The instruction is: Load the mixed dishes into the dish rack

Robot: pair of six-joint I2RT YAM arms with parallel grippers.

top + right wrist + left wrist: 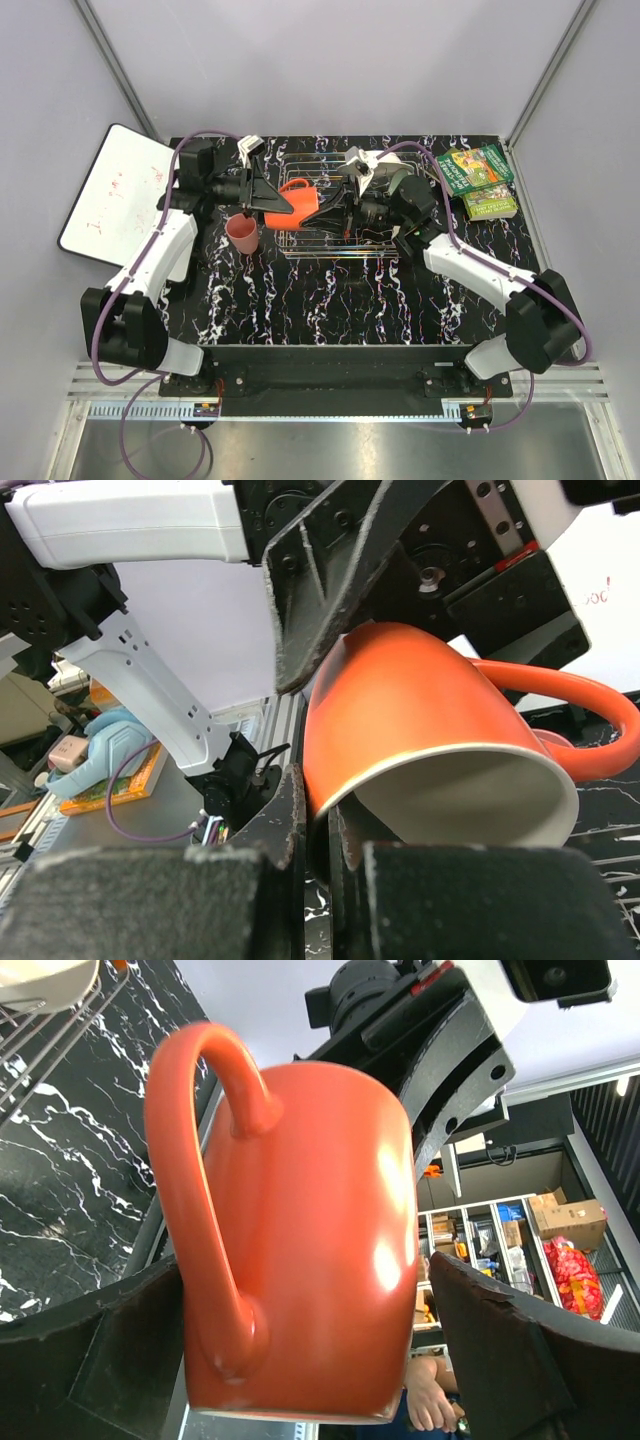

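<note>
Item: orange mug (pixel 300 1240), glazed ceramic, judged rigid, slick, chip-prone, moderately heavy. Left gripper (pixel 300 1350) is spread wide, mug body bracketed between its fingers. Right gripper (pixel 320 880) is clamped on the rim wall; handle judged the surer hold. Dish rack (pixel 320 252) is seen beneath both grippers.

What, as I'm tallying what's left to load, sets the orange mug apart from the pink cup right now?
The orange mug hangs in the air, rim pinched by the right gripper; the pink cup stands free on the table. The mug is tipped sideways; the cup is upright. The mug has a loop handle; the cup shows none. Neither rests in the dish rack.
</note>
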